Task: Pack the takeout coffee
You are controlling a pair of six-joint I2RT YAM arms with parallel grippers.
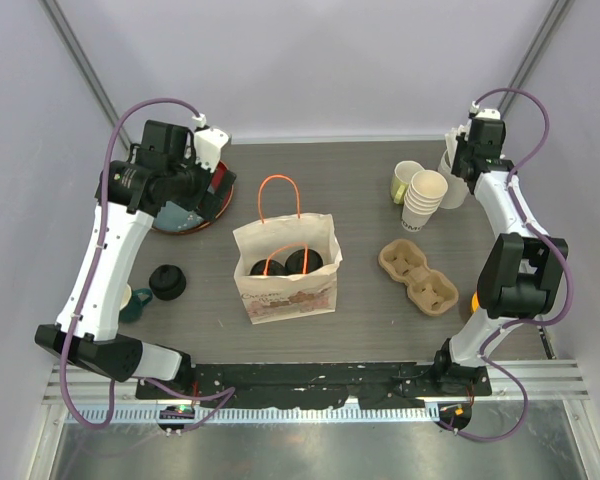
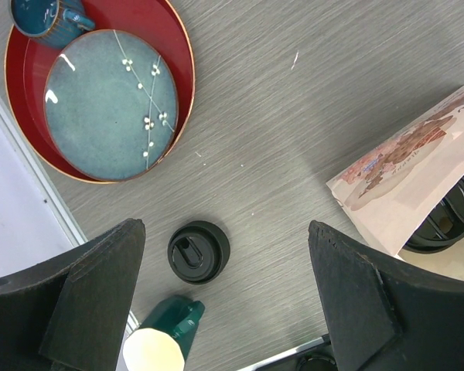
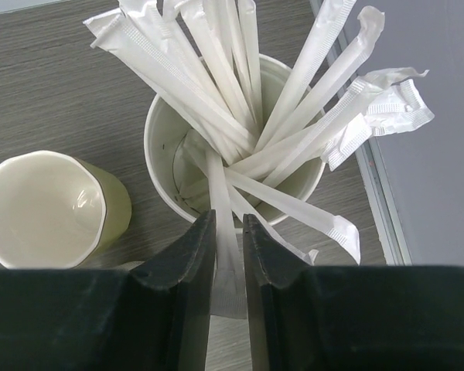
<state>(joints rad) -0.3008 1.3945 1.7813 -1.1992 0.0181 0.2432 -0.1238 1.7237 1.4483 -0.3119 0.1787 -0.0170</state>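
Note:
Two takeout coffee cups stand inside the paper bag (image 1: 285, 290); only their black lids (image 1: 263, 268) (image 1: 303, 262) show. The left wrist view shows the bag's side (image 2: 417, 154) and two lids (image 2: 441, 228) within. My left gripper (image 2: 226, 228) is open and empty, high above the table left of the bag, over a loose black lid (image 2: 199, 251). My right gripper (image 3: 228, 220) is at the back right, shut on a white wrapped straw (image 3: 223, 185) that stands in a paper cup of straws (image 3: 161, 166).
A red tray (image 2: 182, 54) with a blue plate and teal cup lies at the back left. A teal mug (image 1: 135, 302) and the loose lid (image 1: 167, 282) sit front left. A yellow-green mug (image 3: 46, 205), stacked bare cups (image 1: 425, 200) and a cardboard carrier (image 1: 418, 277) are on the right.

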